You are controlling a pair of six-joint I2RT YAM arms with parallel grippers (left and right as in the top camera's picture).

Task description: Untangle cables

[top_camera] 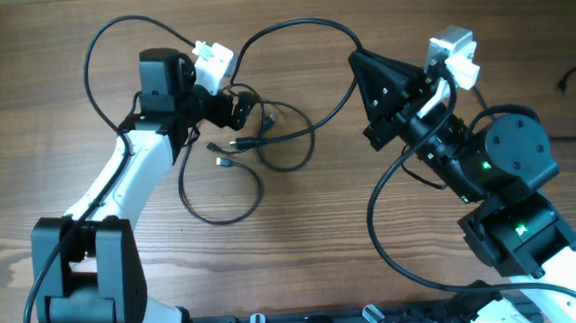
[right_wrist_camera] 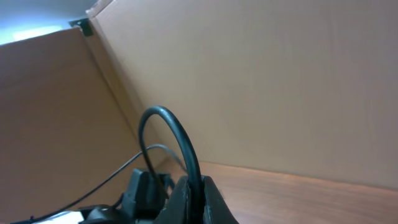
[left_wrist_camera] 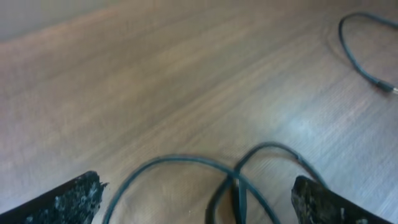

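Wood-grain counter [top_camera: 312,230] runs under both arms, and the cables [top_camera: 266,133] lie on it left of centre, a loose black tangle of crossing loops. Small plugs [top_camera: 224,162] show at its lower left edge. One slack loop [top_camera: 220,201] sags out of the tangle toward the arms' bases. Another strand [top_camera: 300,23] climbs away from the knot, arcs across the far side of the counter and comes down to the right fingers [top_camera: 379,86]. These are pressed together on it. From the right wrist, the cord bows up in a tight hoop just above the pinch, lifted clear of the wood. The left fingers [left_wrist_camera: 68,202] hang spread wide right over the tangle, one on each side of two crossing strands, gripping nothing. Plain brown panels [right_wrist_camera: 280,81] stand behind the counter.
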